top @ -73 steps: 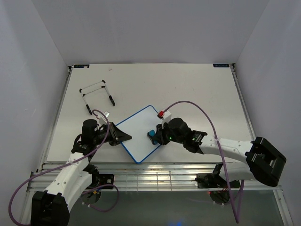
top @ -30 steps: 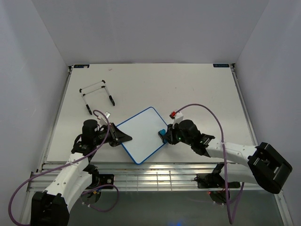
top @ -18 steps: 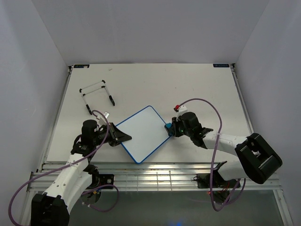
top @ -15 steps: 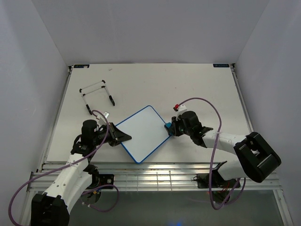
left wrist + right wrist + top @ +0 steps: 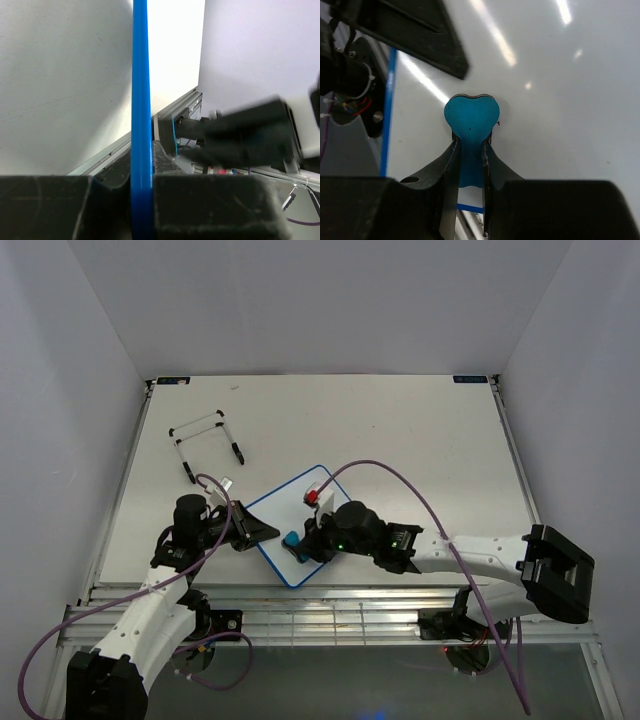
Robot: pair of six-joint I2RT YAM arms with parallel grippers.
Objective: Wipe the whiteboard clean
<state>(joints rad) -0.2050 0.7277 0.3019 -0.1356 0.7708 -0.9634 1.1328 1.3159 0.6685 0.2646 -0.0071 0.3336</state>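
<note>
The whiteboard (image 5: 285,508), white with a thin blue frame, is held tilted above the table between the two arms. No red marks show on it. My left gripper (image 5: 262,531) is shut on its left edge; in the left wrist view the blue frame (image 5: 141,100) runs between the black fingers. My right gripper (image 5: 305,544) is shut on the small blue bow-shaped eraser (image 5: 292,539) and presses it on the board's near-left part. In the right wrist view the eraser (image 5: 471,116) sits flat on the white board (image 5: 560,100) between the fingers (image 5: 446,165).
A white-and-black wire stand (image 5: 205,443) stands at the table's back left. The table's metal front rail (image 5: 330,602) runs below the board. Purple cables loop over both arms. White walls close in the left, back and right sides.
My right gripper with the eraser went from the board's middle right out to its right edge, then swept back left across the board to its near-left part. The left gripper stayed put.
</note>
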